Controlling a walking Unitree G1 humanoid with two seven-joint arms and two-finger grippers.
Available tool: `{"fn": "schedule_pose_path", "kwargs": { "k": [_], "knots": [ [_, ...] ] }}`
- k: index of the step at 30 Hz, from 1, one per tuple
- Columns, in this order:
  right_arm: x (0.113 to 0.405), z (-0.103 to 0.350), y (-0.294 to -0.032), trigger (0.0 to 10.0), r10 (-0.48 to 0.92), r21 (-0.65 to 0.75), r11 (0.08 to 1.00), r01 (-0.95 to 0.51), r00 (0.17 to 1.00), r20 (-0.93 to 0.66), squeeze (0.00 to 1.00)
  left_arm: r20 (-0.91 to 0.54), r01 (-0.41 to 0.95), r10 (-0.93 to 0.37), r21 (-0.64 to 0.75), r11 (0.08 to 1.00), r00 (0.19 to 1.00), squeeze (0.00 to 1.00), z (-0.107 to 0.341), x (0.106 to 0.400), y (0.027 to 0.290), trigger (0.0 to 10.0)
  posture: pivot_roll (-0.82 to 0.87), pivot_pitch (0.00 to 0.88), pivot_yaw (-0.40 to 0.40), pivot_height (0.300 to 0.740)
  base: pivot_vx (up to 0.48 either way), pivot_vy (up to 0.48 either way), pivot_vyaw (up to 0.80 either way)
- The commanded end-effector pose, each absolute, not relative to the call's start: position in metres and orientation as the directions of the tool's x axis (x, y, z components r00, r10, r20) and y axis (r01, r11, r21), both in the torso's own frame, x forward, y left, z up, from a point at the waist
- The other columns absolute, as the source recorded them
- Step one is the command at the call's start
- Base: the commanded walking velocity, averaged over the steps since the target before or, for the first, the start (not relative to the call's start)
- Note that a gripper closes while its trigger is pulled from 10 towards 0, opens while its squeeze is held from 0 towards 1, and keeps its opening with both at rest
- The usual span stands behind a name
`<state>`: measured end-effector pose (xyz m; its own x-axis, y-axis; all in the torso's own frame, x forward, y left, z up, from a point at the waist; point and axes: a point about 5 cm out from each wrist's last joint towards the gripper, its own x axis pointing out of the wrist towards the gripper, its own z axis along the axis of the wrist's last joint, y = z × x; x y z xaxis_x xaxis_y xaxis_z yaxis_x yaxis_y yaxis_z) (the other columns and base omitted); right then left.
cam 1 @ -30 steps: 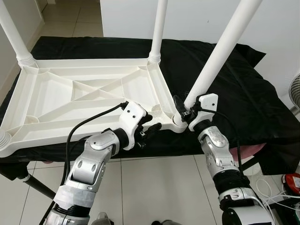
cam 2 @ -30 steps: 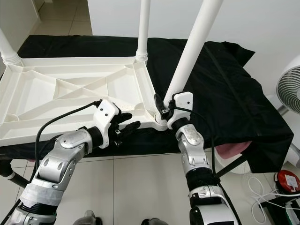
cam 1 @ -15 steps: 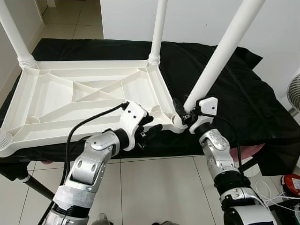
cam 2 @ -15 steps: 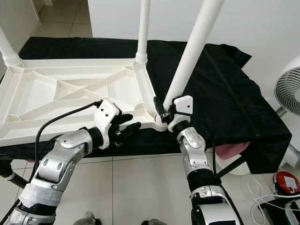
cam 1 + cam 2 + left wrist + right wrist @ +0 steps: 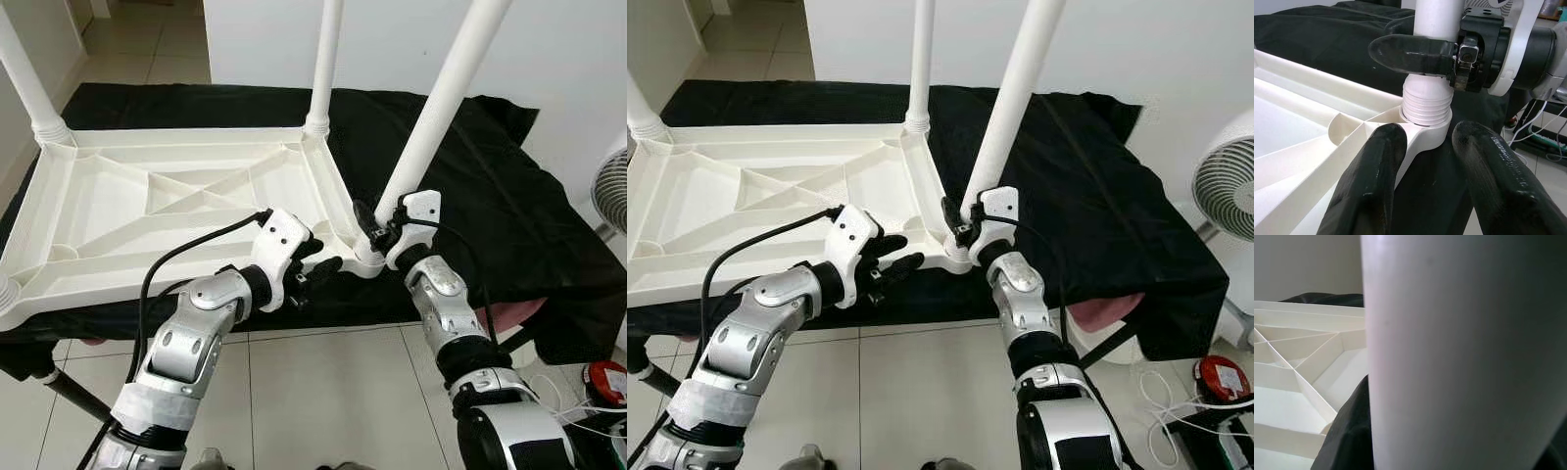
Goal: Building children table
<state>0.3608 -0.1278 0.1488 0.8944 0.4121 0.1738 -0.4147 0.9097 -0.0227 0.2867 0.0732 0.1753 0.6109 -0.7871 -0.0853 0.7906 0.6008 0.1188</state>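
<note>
At near corner socket of upturned tabletop (image 5: pixel 147 211): right gripper (image 5: pixel 377 227) clamps white leg (image 5: pixel 431 117); left gripper (image 5: pixel 315 266) spread, empty

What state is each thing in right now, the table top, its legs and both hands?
Table top: upside down on the black cloth.
Near right leg: tilted, threaded end in its corner socket.
Far right leg: upright in its socket.
Right hand: shut on the near right leg.
Left hand: open beside the socket.

1. A white leg (image 5: pixel 1459 352) stands upright, very close to the camera.
2. Beside it lies the ribbed white tabletop underside (image 5: pixel 1303 382).
3. A black finger (image 5: pixel 1347 440) presses against the leg.
</note>
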Motion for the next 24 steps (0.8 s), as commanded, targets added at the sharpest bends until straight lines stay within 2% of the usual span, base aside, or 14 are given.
{"fn": "schedule_pose_path", "kwargs": {
  "k": [1,4,10,15,24],
  "knots": [
    [0.358,0.129,-0.128,10.0,0.412,0.016,0.91,-0.414,0.908,0.08,0.0,-0.074,0.763,-0.762,0.132,0.632,0.644,0.0,0.179,0.288,0.073,10.0,0.06,0.044,-0.075,0.74,0.0,0.0,0.0],
    [0.356,0.127,-0.13,10.0,0.421,-0.066,0.907,-0.416,0.903,0.083,0.0,-0.07,0.76,-0.759,0.131,0.637,0.648,0.0,0.18,0.288,0.072,10.0,0.06,0.052,-0.077,0.74,0.0,0.0,0.0],
    [0.352,0.121,-0.133,10.0,0.428,-0.094,0.902,-0.421,0.901,0.077,0.0,-0.067,0.755,-0.754,0.127,0.644,0.654,0.0,0.18,0.288,0.074,10.0,0.06,0.056,-0.077,0.74,0.0,0.0,0.0],
    [0.343,0.111,-0.14,10.0,0.45,-0.186,0.881,-0.434,0.892,0.05,0.0,-0.065,0.752,-0.751,0.128,0.647,0.657,0.0,0.181,0.288,0.075,10.0,0.05,0.064,-0.072,0.74,0.0,0.0,0.0],
    [0.341,0.105,-0.152,10.0,0.444,-0.19,0.882,-0.432,0.896,0.021,0.0,-0.065,0.756,-0.755,0.126,0.643,0.653,0.0,0.182,0.289,0.074,10.0,0.05,0.07,-0.067,0.74,0.0,0.0,0.0]
  ]
}}
